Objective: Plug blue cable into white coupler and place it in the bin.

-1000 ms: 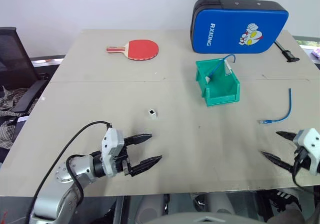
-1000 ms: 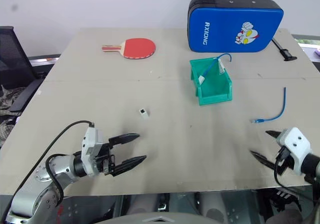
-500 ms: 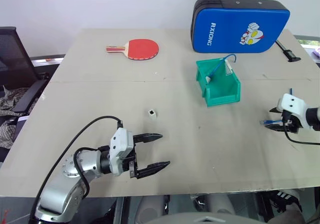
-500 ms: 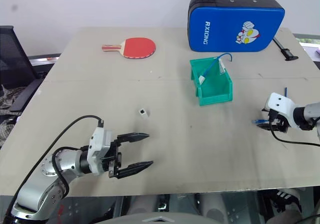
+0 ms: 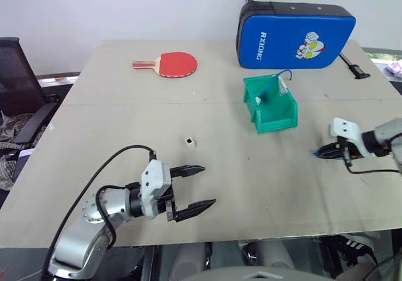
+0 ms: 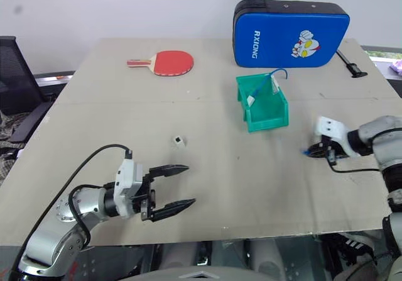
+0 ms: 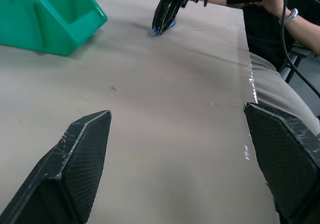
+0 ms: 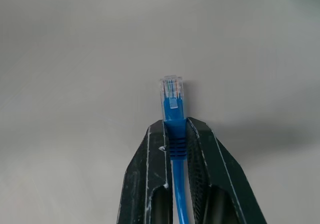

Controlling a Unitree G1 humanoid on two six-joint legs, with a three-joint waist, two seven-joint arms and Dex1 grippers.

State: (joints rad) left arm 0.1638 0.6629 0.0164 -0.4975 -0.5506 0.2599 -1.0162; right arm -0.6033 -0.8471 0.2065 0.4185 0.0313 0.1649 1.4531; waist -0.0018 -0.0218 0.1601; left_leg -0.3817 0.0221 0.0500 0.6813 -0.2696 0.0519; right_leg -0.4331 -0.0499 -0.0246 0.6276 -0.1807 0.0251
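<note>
While the left gripper [image 5: 193, 187] hovers nearest, over the table's [image 5: 251, 180] near edge with its fingers spread wide and empty, the right gripper [image 5: 321, 152] at the right has pinched shut on the blue cable [image 8: 173, 116] just behind its clear plug. That cable looks light and limp, so gripping the boot near the plug seems wise. Further in, left of centre, the white coupler [image 5: 190, 142] sits alone, tiny and likely to skid. Bare tabletop lies around it. Beyond stands the bin [image 5: 271, 102], already holding another cable.
</note>
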